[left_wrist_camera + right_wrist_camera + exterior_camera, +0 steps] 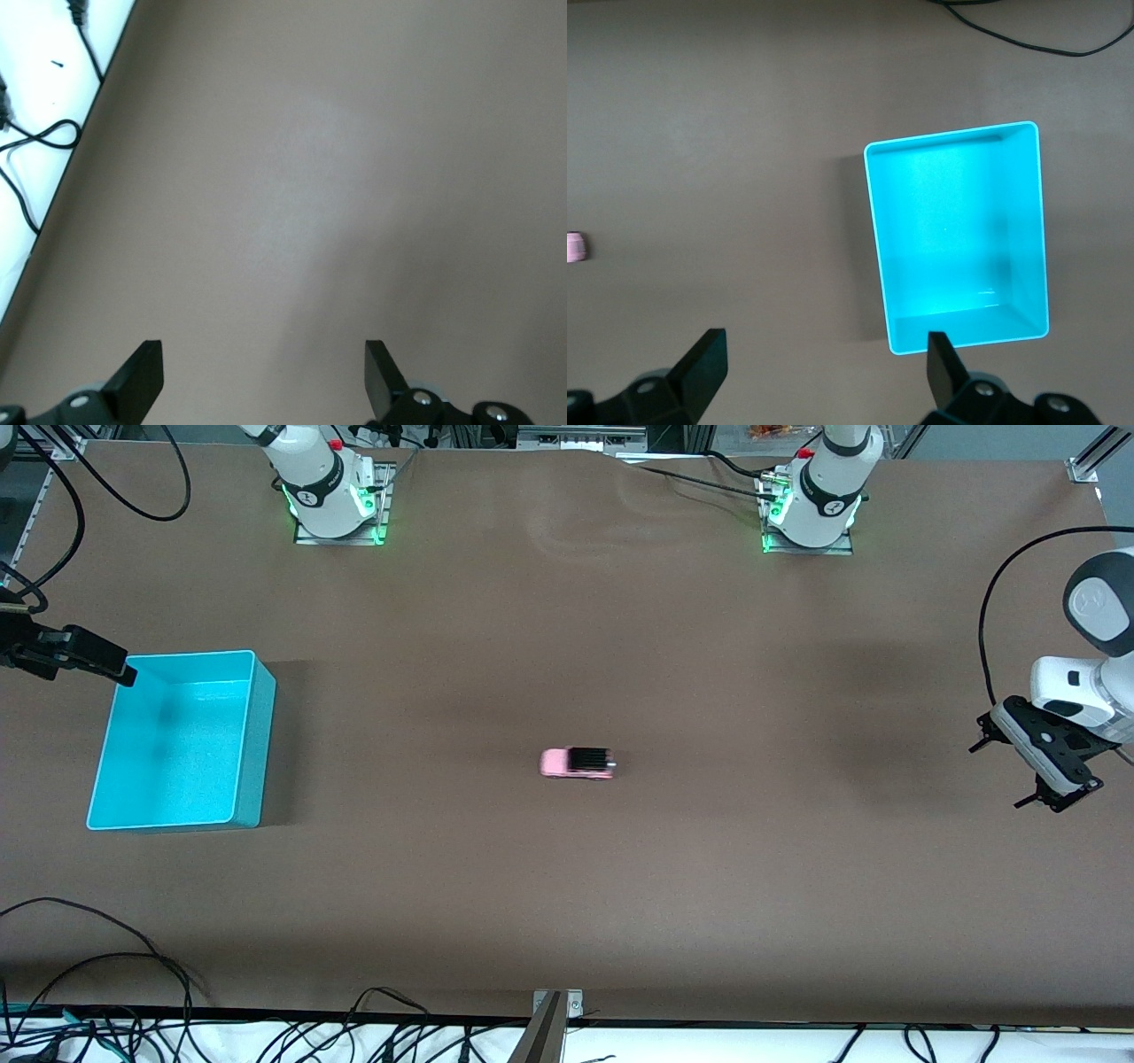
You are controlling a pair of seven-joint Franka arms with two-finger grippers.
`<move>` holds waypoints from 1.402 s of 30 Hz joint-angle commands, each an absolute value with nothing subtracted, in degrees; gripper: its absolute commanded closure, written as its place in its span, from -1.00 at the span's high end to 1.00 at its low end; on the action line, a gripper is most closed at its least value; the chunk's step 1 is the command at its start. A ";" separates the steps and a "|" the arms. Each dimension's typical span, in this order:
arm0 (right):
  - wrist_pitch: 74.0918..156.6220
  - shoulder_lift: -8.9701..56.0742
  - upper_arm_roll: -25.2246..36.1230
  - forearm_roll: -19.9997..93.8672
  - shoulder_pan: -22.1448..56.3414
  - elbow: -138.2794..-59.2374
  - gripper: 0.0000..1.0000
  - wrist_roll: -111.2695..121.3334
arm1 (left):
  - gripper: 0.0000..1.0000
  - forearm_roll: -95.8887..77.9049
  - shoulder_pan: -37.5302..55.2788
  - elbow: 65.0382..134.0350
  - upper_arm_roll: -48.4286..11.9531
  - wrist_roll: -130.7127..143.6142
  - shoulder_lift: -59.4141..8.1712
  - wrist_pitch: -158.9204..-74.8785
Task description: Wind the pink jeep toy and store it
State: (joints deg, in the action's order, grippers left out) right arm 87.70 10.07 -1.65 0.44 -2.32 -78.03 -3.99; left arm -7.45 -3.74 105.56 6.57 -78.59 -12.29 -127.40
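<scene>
I see left gripper (pixel 1048 790) hanging above table at left arm's end, fingers (pixel 142 376) spread wide, empty; right gripper (pixel 120 671) up at right arm's end, fingers (pixel 704 359) apart, empty

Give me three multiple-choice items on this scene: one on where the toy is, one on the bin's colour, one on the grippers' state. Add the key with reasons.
1. Where is the pink jeep toy?
A. in the bin
B. on the bare table, mid-table
C. in a gripper

2. What colour is the bin?
A. turquoise
B. red
C. white

3. How are the left gripper and the right gripper?
A. both shut
B. both open, empty
C. one holds the toy

Key: B, it sits alone on the brown surface; A, its walls and floor are turquoise; B, both wrist views show spread fingers with nothing between.
</scene>
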 commanded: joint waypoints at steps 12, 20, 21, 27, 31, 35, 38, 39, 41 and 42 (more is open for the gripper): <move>89.03 11.25 -2.11 1.58 -2.46 -78.13 1.00 -3.43 | 1.00 0.18 -1.50 96.51 5.89 -46.95 -8.35 -108.20; 89.12 11.16 -2.11 1.67 -2.46 -77.96 1.00 -3.34 | 1.00 0.18 -1.23 92.11 5.36 -42.28 -8.09 -102.22; 89.03 11.16 -2.11 1.67 -2.46 -77.96 1.00 -3.34 | 1.00 0.18 -1.23 91.76 5.27 -42.10 -8.17 -101.61; 89.12 11.25 -2.20 1.67 -2.37 -78.05 1.00 -3.78 | 1.00 0.18 -1.14 90.97 4.92 -41.14 -8.17 -100.28; 89.12 11.34 -2.29 1.58 -2.20 -78.05 1.00 -3.96 | 1.00 0.18 -1.23 90.88 4.75 -40.34 -8.17 -100.02; 89.12 11.95 -2.37 1.67 -2.20 -78.22 1.00 -3.87 | 1.00 0.18 -1.23 89.48 3.87 -35.61 -8.17 -98.18; 89.12 12.30 -2.37 1.67 -2.20 -78.84 1.00 -3.34 | 1.00 0.61 -1.23 88.95 3.43 -31.30 -8.09 -97.47; 89.21 12.30 -2.37 1.58 -2.20 -79.10 1.00 -3.25 | 1.00 0.70 -1.23 88.86 3.25 -30.77 -8.09 -97.38; 89.12 12.30 -2.46 1.58 -2.02 -79.19 1.00 -3.25 | 1.00 0.62 -1.23 88.86 2.99 -29.63 -7.82 -97.30; 89.12 12.22 -2.46 1.50 -1.85 -79.28 1.00 -3.16 | 1.00 0.53 -1.23 88.86 2.73 -28.40 -7.56 -97.29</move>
